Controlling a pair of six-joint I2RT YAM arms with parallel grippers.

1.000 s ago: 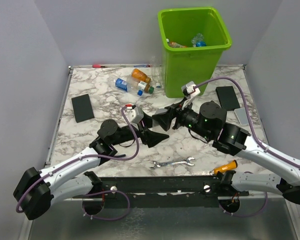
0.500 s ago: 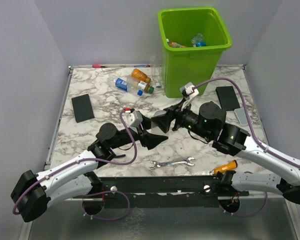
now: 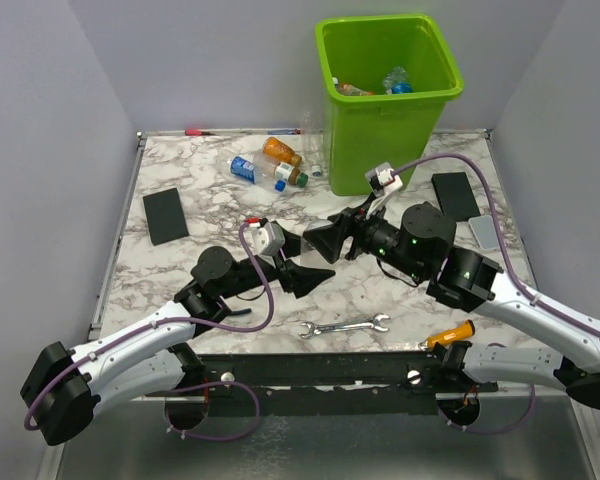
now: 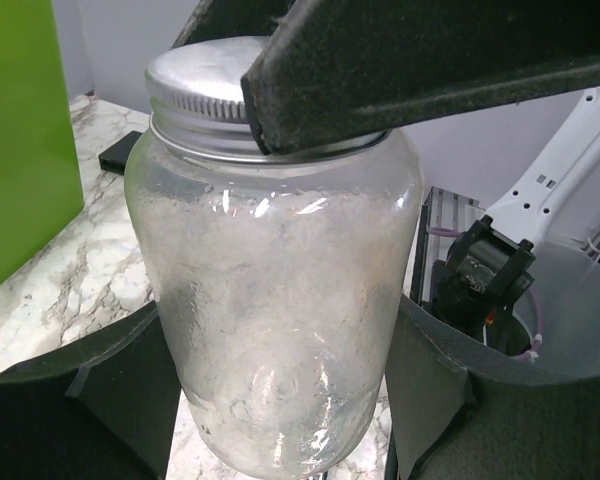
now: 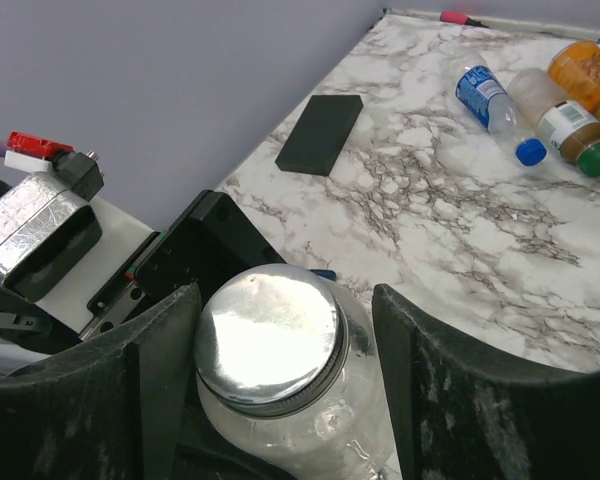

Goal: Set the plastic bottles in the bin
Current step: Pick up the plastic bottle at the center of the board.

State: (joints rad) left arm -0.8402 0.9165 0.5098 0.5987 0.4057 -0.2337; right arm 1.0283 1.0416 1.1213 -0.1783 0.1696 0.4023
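Top external view: some plastic bottles (image 3: 394, 80) already in bin (image 3: 380, 140), upper centre; a few left lying upper left. Left gripper (image 4: 275, 340) pinching plastic jar (image 4: 270, 230); right gripper (image 5: 280, 330) around lid (image 5: 268, 335), whether clamped, cannot tell.

The tall plastic bin (image 3: 385, 110) is bright lime green. The table top (image 3: 220, 215) is white marble with grey and brownish veins. Among the plastic bottles, the clear bottle (image 5: 485, 95) carries a blue label and a blue cap. The round bottle (image 5: 585, 70) is orange, and the third bottle (image 5: 570, 130) has a white label and a green cap. The clear plastic jar (image 4: 270, 300) wears a silver metal lid (image 5: 270, 335). The flat rectangular block (image 3: 166, 216) is black, the wrench (image 3: 345, 326) silver, the screwdriver handle (image 3: 450, 333) orange, and the arm cable (image 3: 265, 285) purple.
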